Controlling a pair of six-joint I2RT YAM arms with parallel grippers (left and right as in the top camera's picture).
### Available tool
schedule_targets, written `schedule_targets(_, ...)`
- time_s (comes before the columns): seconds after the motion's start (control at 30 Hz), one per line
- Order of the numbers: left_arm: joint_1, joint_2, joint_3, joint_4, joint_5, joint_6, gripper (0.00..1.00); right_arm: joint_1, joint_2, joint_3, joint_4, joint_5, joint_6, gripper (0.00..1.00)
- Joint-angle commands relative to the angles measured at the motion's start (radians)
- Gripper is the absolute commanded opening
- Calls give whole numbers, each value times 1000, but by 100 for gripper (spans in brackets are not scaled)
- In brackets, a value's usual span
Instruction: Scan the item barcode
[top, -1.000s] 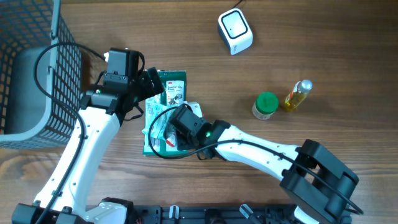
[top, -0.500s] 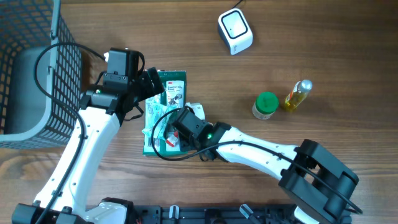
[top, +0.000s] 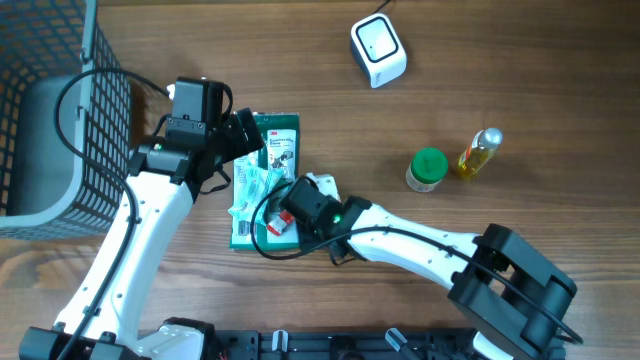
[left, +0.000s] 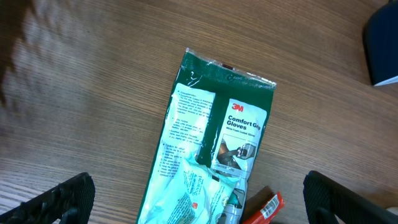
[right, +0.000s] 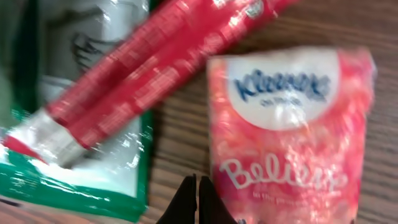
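The pink soft-plastic Kleenex tissue packet (right: 289, 143) is lying flat on the brown wooden table (top: 520, 80). It is sitting just beside the flat green 3M glove pack (left: 211, 155) and the long red foil-wrapped packet (right: 155, 68) that is resting across that pack. Judging by where the right arm is working, the tissue packet is serving as the item to scan, though the red packet is lying equally near.

Handling: the tissue packet is looking light, soft and compressible, with a slick film wrap. It is likely to give under pressure and to slide on the wood. Gripping across its narrow width near one short end is advisable, as this is leaving the printed faces free for the white box-shaped scanner (top: 378, 50), which is standing well apart at the far side of the table. No barcode is showing on the upper face.

The right gripper (right: 196, 186) is holding its fingers pressed together on nothing. The tips are pointing at bare wood with the tissue packet just beside them; whether they are touching its edge cannot be told. The left gripper (left: 200, 200) is hanging spread wide above the glove pack, gripping nothing.
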Motion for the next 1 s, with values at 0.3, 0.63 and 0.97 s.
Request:
schedule_targets(0.3,3,-2,1,3,-10,8,100,-103,-17,-1,-158,40,0,4)
schedule_targets(0.63,3,-2,1,3,-10,8,100,-232,-127,92,-224,33,-106,6)
schedule_targets(0.97,3,-2,1,3,-10,8,100,-253,-136,89,-263,-89,-48,16)
